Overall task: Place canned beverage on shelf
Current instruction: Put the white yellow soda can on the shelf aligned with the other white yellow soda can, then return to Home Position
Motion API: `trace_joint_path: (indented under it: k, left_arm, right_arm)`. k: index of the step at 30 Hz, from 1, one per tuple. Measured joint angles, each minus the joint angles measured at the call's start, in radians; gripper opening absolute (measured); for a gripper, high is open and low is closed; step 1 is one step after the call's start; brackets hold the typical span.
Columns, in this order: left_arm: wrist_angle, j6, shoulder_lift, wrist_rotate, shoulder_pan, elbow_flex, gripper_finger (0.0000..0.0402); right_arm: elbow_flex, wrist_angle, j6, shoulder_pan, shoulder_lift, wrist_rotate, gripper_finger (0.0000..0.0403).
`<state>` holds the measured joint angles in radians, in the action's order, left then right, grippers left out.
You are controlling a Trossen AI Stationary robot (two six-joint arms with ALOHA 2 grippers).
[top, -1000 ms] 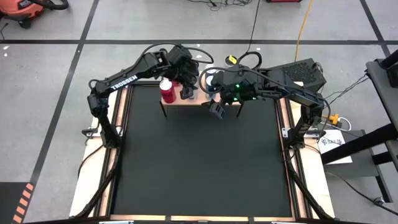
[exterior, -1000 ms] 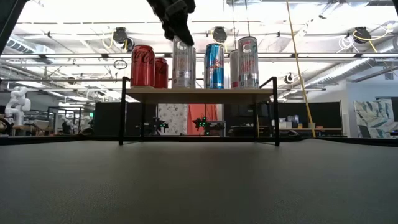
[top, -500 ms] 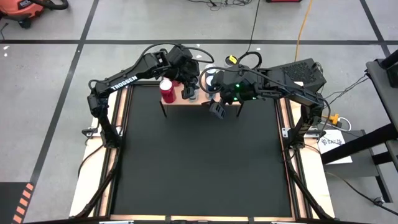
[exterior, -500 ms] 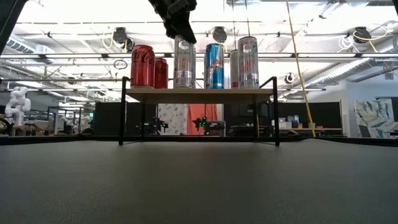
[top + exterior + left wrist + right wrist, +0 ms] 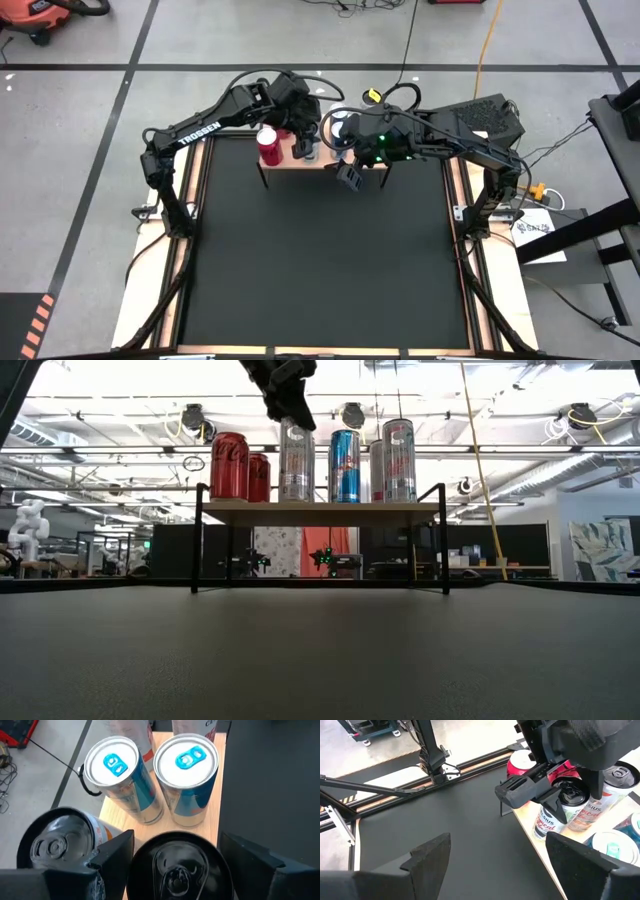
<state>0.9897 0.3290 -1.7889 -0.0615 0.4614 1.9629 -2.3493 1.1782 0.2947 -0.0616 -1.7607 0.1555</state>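
Watching the left gripper (image 5: 285, 410) at upper centre of the low view, we find it poised over a silver can (image 5: 296, 460) standing on the shelf (image 5: 320, 511). In the left wrist view the black-lidded top of this can sits between the two dark fingers (image 5: 117, 855), which look spread with a gap on each side, though we cannot rule out light contact. We judge the placing step nearly done: the can stands upright on the wood, and the next move calls for a straight lift clear of it.

Right gripper (image 5: 350, 177) hangs just below the shelf edge at upper centre of the high view, fingers spread wide and holding nothing, as the right wrist view shows.

Crowding is the concern. Two red cans (image 5: 230, 465) stand left of the silver can in the low view, a blue can (image 5: 345, 465) just right of it, and a pale tall can (image 5: 398, 460) further right. The left wrist view shows two blue-tabbed cans (image 5: 187, 780) close ahead and a grey-topped can (image 5: 55, 842) touching or nearly touching one finger. Any sideways drift on withdrawal could tip a neighbour. The black mat (image 5: 320, 260) of the surface fills the centre of the high view.
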Motion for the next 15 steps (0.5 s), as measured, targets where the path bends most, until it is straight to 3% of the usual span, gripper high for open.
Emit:
trace_joint_path:
  k: [15]
  left_arm:
    - [-0.040,0.020,0.000,-0.032,0.000,0.000,0.0279]
  right_arm:
    - [0.000,0.000,0.000,0.000,0.000,0.000,0.0308]
